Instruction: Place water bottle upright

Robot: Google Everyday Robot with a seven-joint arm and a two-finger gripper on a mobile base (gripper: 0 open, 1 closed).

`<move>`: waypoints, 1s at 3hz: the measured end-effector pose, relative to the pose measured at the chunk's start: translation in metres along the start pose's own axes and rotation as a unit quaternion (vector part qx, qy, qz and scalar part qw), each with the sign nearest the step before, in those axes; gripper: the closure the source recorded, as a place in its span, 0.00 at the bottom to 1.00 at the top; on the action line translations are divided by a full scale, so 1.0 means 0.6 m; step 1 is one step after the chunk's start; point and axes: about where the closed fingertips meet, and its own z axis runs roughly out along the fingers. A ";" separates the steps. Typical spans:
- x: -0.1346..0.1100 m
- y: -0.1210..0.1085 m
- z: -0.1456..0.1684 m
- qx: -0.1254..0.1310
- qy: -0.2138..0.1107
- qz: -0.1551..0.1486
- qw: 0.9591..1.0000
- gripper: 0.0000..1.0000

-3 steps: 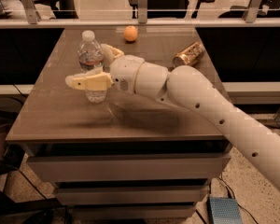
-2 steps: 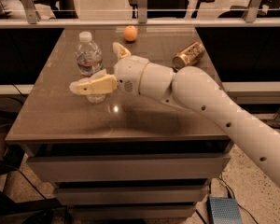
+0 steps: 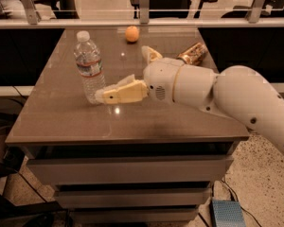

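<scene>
The water bottle [image 3: 89, 65], clear and ribbed with a white cap and a white label, stands upright on the brown table [image 3: 61, 122] at its left side. My gripper [image 3: 123, 72] is just right of the bottle, low over the table. It is open: the near tan finger [image 3: 120, 92] points left with its tip at the bottle's base, and the far finger [image 3: 150, 54] points toward the back. The bottle is not between the fingers. The white arm reaches in from the right.
An orange [image 3: 131, 34] sits at the table's back middle. A gold-tan drink can [image 3: 193, 54] lies on its side at the back right, behind my arm. A glass rail runs behind the table. A blue box [image 3: 227, 214] lies on the floor at lower right.
My gripper has drawn back to the right and off the bottle. The near finger was across the front of the bottle and now only reaches its base. The bottle stays upright.
</scene>
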 end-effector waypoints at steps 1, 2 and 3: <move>0.007 -0.027 -0.078 -0.030 -0.033 0.000 0.999 0.00; 0.002 0.004 -0.141 -0.073 -0.035 0.005 0.997 0.00; 0.002 0.004 -0.141 -0.073 -0.035 0.005 0.997 0.00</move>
